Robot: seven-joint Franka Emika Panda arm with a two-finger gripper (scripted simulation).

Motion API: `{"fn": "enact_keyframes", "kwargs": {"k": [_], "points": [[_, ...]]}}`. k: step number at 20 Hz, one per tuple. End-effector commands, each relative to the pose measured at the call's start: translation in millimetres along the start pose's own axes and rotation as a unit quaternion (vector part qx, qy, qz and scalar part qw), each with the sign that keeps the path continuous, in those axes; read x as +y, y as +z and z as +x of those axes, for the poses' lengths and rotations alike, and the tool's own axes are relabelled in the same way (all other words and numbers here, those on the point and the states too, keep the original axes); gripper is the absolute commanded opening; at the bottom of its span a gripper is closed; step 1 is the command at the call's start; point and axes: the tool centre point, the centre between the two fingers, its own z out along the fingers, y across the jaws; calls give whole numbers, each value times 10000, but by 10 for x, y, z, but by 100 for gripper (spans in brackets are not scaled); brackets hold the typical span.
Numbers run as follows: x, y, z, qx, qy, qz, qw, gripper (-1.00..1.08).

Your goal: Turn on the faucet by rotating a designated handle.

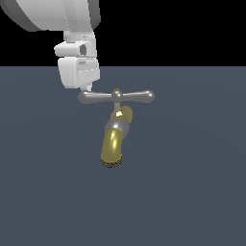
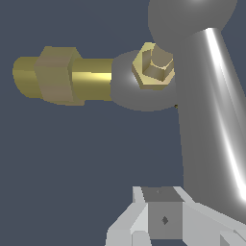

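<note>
- Both views show the hexagonal brass nut [image 2: 154, 67] at the foot of the stem below the handle [image 2: 206, 110].
- The faucet [image 1: 115, 139] is shiny brass-gold, with a dark speckled tip, near the middle of the grey counter [image 1: 192, 192].
- The tool [image 1: 87, 89] hangs upright over the handle's exterior-view-left end, apparently touching it; I cannot tell whether its fingers are spread.

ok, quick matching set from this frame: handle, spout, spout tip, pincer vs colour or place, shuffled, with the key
Things:
1. handle
2. spout
3. spout tip
4. pincer

Colour or place:
A. dark and speckled
B. white, at the crossbar's end on the exterior view's left
C. shiny brass-gold, curving downward
D. silver-grey, lying horizontal

Pairs: 1-D, 2-C, 3-A, 4-B
</note>
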Motion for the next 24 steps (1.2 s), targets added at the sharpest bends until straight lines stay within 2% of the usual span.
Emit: {"fn": "enact_keyframes", "kwargs": {"k": [1,16,17,24], "points": [[106,2,-3,14,-6,-38,10000,-100],[477,-2,-37,14,-3,-37,10000,-100],[404,-2,23,33,49,0,10000,-100],[561,-3,127,29,40,-6,10000,-100]]}}
